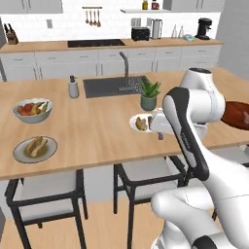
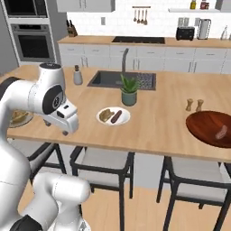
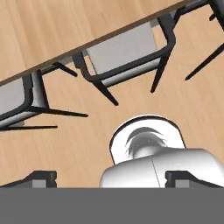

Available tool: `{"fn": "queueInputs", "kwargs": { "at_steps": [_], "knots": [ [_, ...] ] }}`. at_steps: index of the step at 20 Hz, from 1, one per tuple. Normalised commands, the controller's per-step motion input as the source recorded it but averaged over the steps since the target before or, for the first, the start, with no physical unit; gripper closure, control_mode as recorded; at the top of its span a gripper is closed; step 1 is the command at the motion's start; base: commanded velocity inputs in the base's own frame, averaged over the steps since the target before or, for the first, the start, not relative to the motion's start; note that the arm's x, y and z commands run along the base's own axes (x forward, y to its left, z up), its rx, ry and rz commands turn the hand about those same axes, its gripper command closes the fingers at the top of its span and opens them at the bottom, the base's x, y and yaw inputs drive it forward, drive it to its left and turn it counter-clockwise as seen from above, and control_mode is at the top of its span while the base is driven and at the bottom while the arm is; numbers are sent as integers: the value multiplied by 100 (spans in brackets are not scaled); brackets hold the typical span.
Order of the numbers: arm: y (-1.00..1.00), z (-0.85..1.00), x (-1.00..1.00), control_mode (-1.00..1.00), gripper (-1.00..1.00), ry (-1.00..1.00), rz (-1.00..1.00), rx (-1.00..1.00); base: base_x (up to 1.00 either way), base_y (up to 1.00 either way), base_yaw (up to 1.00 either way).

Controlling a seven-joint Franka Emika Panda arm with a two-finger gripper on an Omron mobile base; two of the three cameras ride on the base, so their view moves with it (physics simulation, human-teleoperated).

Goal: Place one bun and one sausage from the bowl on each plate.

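Two plates sit on the wooden island. The near-left plate (image 1: 35, 148) carries only a bun; the arm partly hides it in the right base view (image 2: 18, 118). The middle plate (image 2: 113, 116) holds a bun (image 2: 106, 114) and a sausage (image 2: 117, 117); in the left base view this plate (image 1: 140, 122) is half behind the arm. The dark reddish-brown bowl (image 2: 212, 127) stands at the island's right end (image 1: 237, 115) with one sausage (image 2: 221, 132) in it. My gripper (image 2: 57, 128) hangs open and empty over the island's front edge, pointing down at the floor, its fingertips (image 3: 41, 178) wide apart.
A pale fruit bowl (image 1: 32, 109) stands at the far left, a potted plant (image 2: 129, 91) behind the middle plate, salt and pepper shakers (image 2: 195, 105) near the bowl. The sink (image 1: 114, 86) is set in the island. Stools (image 3: 127, 52) stand under the front edge.
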Motion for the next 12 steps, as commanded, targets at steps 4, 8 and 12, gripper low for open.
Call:
{"fn": "queueInputs", "kwargs": {
  "at_steps": [4, 8, 12],
  "knots": [
    [0, 0, 0, 100, -100, 0, 0, 0, 11, -100, 0],
    [0, 0, 0, 100, -100, 0, 0, 0, 18, -100, 0],
    [0, 0, 0, 100, -100, 0, 0, 0, 34, -100, 0]
  ]
}}
